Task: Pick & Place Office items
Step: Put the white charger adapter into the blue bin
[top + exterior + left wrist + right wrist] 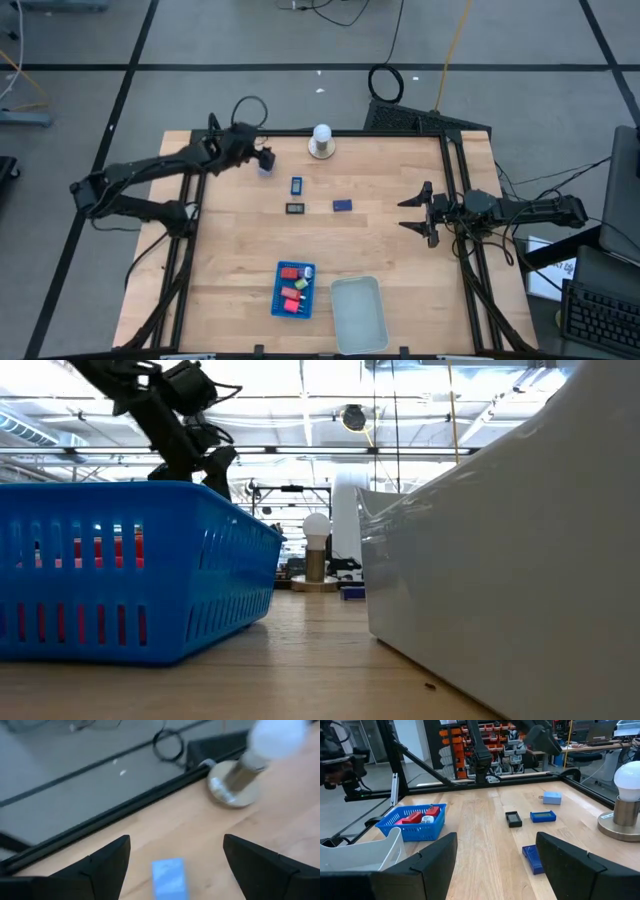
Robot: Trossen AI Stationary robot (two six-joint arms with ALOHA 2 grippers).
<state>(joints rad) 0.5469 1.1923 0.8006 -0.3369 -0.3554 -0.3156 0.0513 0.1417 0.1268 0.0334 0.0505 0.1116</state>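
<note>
The left gripper [264, 160] hangs over the far left part of the wooden table [400, 250], its fingers [100, 865] spread wide with nothing clamped between them. In the left wrist view a light blue rectangle [169, 877] lies flat on the wood in the gap between the two fingers, touching neither (from above, this piece is mostly hidden under the gripper). Just beyond it stands the white ball on a round base [321, 140], near the table's far edge.

Toward the middle of the table three more office items lie apart from one another: a blue rectangle [296, 185], a black rectangular piece [296, 209] nearer the front, and a dark blue rectangle [342, 205] to their right. The right wrist view shows the same three lying flat on the wood.

Near the front edge sits the blue tray [277, 295], holding red blocks [291, 271] and a few other small pieces, among them a green bit [301, 284]. Just beside it on the right lies the pale grey tray [357, 316].

At the right edge of the table the right gripper [418, 214] waits, well apart from every piece, its fingers [575, 865] standing open and empty.
</note>
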